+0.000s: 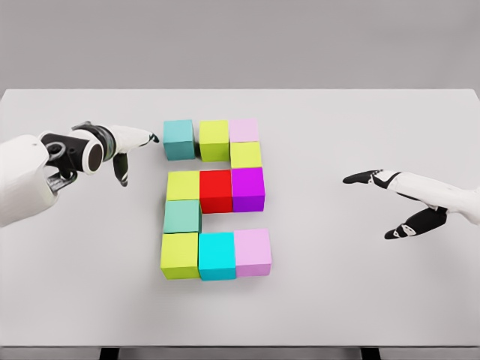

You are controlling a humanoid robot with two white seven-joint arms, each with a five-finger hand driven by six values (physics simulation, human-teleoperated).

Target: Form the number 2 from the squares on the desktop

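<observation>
**Head view: the 2 is nearly squared away**

Head view shows the bottom row seated: yellow-green, cyan (217, 256) and pink blocks touching. Above, a teal block (182, 216) links to the middle row of yellow, red (216, 190) and purple. One yellow block climbs the right side to the top row, where the teal cube (178, 139) sits slightly askew. Left hand (127, 146) points at it, fingers released, holding nothing. Right hand (401, 201) hovers well apart, relaxed. Judging by this, only a nudge remains.

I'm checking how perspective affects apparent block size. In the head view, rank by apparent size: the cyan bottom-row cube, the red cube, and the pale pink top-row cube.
1. cyan cube, largest
2. red cube, slightly smaller
3. pale pink cube, smallest

Nearer cubes look bigger here, so the differences may come from distance to the camera rather than true size.
</observation>
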